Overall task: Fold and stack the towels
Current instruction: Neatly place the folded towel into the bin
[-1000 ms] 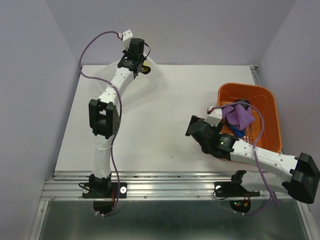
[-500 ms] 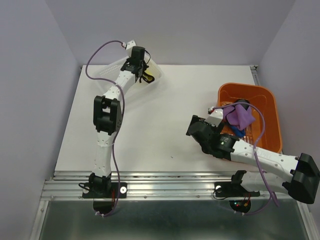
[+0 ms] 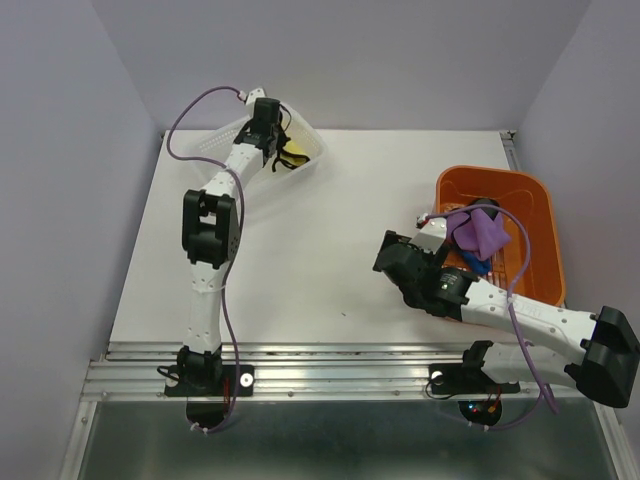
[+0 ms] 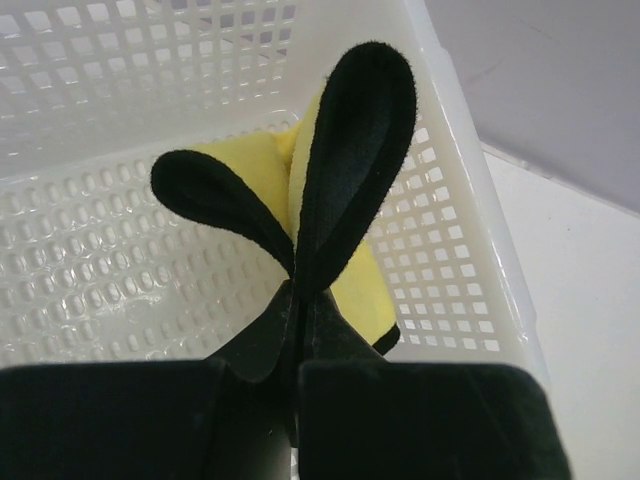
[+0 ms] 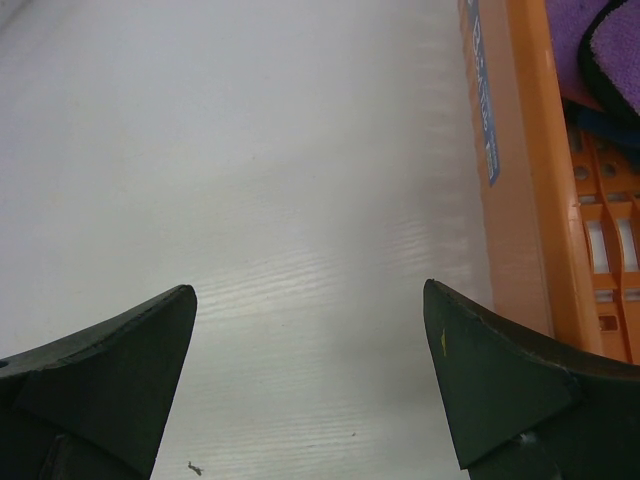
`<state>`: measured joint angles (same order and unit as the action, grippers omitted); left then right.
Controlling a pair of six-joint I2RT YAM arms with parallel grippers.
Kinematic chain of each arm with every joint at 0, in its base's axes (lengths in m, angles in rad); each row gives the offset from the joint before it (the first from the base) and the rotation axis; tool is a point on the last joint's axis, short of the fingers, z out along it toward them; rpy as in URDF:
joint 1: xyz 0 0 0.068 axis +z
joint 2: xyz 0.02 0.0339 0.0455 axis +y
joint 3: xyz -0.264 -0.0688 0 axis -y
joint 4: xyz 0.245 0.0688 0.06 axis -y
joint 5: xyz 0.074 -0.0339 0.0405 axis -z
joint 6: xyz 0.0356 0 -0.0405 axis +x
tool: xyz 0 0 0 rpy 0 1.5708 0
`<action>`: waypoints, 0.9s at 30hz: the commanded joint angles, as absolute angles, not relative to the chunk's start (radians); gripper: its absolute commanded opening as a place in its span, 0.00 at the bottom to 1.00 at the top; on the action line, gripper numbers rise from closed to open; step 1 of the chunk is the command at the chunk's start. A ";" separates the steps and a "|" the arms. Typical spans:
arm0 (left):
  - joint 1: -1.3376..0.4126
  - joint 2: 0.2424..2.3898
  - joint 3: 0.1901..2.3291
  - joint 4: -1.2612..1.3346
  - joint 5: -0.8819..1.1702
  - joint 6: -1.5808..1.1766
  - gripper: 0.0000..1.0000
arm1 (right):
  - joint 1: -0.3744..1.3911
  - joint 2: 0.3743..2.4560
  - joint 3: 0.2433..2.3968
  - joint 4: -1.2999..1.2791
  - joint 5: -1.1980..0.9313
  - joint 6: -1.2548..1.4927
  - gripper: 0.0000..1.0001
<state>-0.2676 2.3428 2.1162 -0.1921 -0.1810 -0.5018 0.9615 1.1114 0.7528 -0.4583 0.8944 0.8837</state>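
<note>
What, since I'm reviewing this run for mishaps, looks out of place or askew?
Nothing spilled or damaged. The yellow towel is bunched, pinched in the left gripper with black-edged folds sticking up over the white mesh basket. The purple towel sits crumpled in the orange basket.

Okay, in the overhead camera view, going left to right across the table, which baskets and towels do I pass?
Taking each by its left edge: white mesh basket → yellow towel → orange basket → purple towel.

Left tool [image 4: 296, 372] a little nearer over the white mesh basket [image 4: 470, 200], pinched yellow towel [image 4: 238, 162] more in view
</note>
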 commanded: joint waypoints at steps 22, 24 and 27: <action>-0.221 2.306 2.063 -0.268 -0.143 -0.511 0.57 | 0.953 1.083 0.767 -0.449 0.931 0.900 1.00; -0.221 2.286 2.054 -0.281 -0.152 -0.505 0.63 | 0.951 1.078 0.767 -0.449 0.930 0.902 1.00; -0.221 2.250 2.030 -0.293 -0.182 -0.500 0.80 | 0.951 1.075 0.773 -0.456 0.925 0.903 1.00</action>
<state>-0.2268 2.3917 2.0525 -0.2749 -0.1341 -0.5110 0.9569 1.1023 0.7528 -0.4580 0.8936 0.8848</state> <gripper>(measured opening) 0.746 0.998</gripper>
